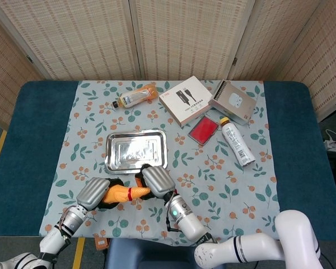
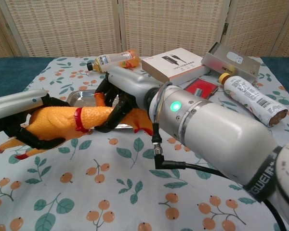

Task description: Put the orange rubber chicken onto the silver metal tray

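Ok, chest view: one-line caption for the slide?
Both hands, left hand and right hand, hold the orange rubber chicken just short of the silver metal tray.

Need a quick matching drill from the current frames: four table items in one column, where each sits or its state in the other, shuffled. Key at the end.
1. rubber chicken
2. metal tray
3. red packet
4. orange bottle

A. lies on its side at the cloth's far left
B. between the white box and the white bottle
C. held by both hands
D. empty, just beyond the hands

Pairs: 1-C, 2-D, 3-B, 4-A

Orange bottle [image 1: 135,96], 2 boxes [image 1: 189,100] [image 1: 233,101], red pkg [image 1: 204,129], white bottle [image 1: 237,141] on floral cloth [image 1: 235,185].
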Robot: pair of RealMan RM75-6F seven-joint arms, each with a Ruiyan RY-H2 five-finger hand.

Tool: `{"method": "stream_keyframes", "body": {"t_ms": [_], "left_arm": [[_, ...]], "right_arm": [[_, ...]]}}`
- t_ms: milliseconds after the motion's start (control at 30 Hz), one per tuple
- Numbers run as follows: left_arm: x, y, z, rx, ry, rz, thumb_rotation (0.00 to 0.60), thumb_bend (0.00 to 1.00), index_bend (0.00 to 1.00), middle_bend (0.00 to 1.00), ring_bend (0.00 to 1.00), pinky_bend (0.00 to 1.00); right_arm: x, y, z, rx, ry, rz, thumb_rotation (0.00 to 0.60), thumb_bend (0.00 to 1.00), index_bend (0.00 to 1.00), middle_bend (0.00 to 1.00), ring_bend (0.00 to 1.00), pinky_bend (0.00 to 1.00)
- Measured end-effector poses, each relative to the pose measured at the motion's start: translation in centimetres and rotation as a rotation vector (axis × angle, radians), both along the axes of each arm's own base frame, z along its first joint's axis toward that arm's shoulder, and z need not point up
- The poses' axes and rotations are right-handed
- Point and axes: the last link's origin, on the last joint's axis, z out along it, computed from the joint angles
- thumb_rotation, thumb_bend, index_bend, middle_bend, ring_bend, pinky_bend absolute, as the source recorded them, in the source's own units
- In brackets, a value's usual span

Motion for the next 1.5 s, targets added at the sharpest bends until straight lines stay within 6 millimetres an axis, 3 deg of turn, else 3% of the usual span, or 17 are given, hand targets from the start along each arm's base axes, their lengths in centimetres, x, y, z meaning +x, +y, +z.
{"method": "stream_keyframes", "body": {"t_ms": [200,400,500,567,667,767,833,933,1233,1300,1367,1400,1467,1500], "left_arm": [[-0.1,0.1,0.5,-0.064,-0.022,0.012,0.600,0.37,0.00,0.00,0.00,0.04],[-0.2,0.1,0.4,-0.128,-0.009,0.021,0.600,0.37,0.00,0.00,0.00,0.06],[-0.1,0.1,0.4,-0.134,-0.014,0.014,0.600,0.36,0.00,0.00,0.00,0.12],[0.0,0.2,0.6,-0.121,-0.024,0.012,0.600,0.38,0.08,0.05,0.04,0.26],[0.2,0.4,0.8,-0.078,-0.056,0.013,0.600,0.53,0.46,0.36,0.36,0.60],[0.5,0.5,0.7,-0.029,-0.090,0.015,0.600,0.69,0.71,0.61,0.60,0.84],[0.7,0.4,0.5,-0.007,-0.097,0.011,0.600,0.76,0.76,0.66,0.68,0.94],[0.7,0.3,0.4,-0.004,-0.083,-0.004,0.600,0.80,0.79,0.68,0.74,1.00],[1.1,0.1,0.4,0.037,-0.059,-0.056,0.600,0.87,0.83,0.73,0.81,1.00],[1.1,0.1,0.3,0.033,-0.054,-0.054,0.600,0.84,0.82,0.73,0.80,1.00],[1.1,0.0,0.3,0.030,-0.058,-0.045,0.600,0.75,0.79,0.71,0.73,0.94],[1.1,0.0,0.2,0.029,-0.061,-0.044,0.600,0.67,0.70,0.66,0.63,0.83],[1.1,-0.1,0.2,0.025,-0.057,-0.054,0.600,0.52,0.38,0.42,0.38,0.56],[1.0,-0.1,0.1,0.017,-0.052,-0.062,0.600,0.47,0.17,0.23,0.21,0.40]], "right_arm": [[-0.4,0.2,0.3,-0.010,0.009,-0.002,0.600,0.20,0.96,0.71,0.81,1.00],[-0.6,0.2,0.4,0.001,0.004,-0.006,0.600,0.20,0.96,0.71,0.81,1.00],[-0.7,0.1,0.4,-0.001,0.005,-0.007,0.600,0.20,0.96,0.71,0.81,1.00],[-0.7,0.1,0.4,-0.001,0.002,-0.008,0.600,0.20,0.96,0.71,0.81,1.00],[-0.7,0.1,0.4,-0.001,0.003,-0.007,0.600,0.20,0.96,0.71,0.81,1.00],[-0.8,0.0,0.4,0.000,0.004,-0.009,0.600,0.20,0.96,0.71,0.81,1.00],[-0.8,-0.1,0.5,0.000,0.004,-0.010,0.600,0.20,0.96,0.71,0.81,1.00],[-0.9,-0.1,0.5,0.002,0.007,-0.009,0.600,0.20,0.96,0.71,0.81,1.00],[-1.1,-0.2,0.6,0.004,0.008,-0.014,0.600,0.20,0.96,0.71,0.81,1.00],[-1.1,-0.2,0.6,0.004,0.008,-0.012,0.600,0.20,0.96,0.71,0.81,1.00],[-1.0,-0.2,0.7,0.003,0.008,-0.011,0.600,0.20,0.96,0.71,0.81,1.00],[-1.1,-0.2,0.7,0.001,0.010,-0.009,0.600,0.20,0.96,0.71,0.81,1.00],[-1.1,-0.2,0.8,-0.004,0.015,-0.007,0.600,0.20,0.96,0.71,0.81,1.00],[-1.1,-0.2,0.8,-0.007,0.016,-0.007,0.600,0.20,0.96,0.71,0.81,1.00]]}}
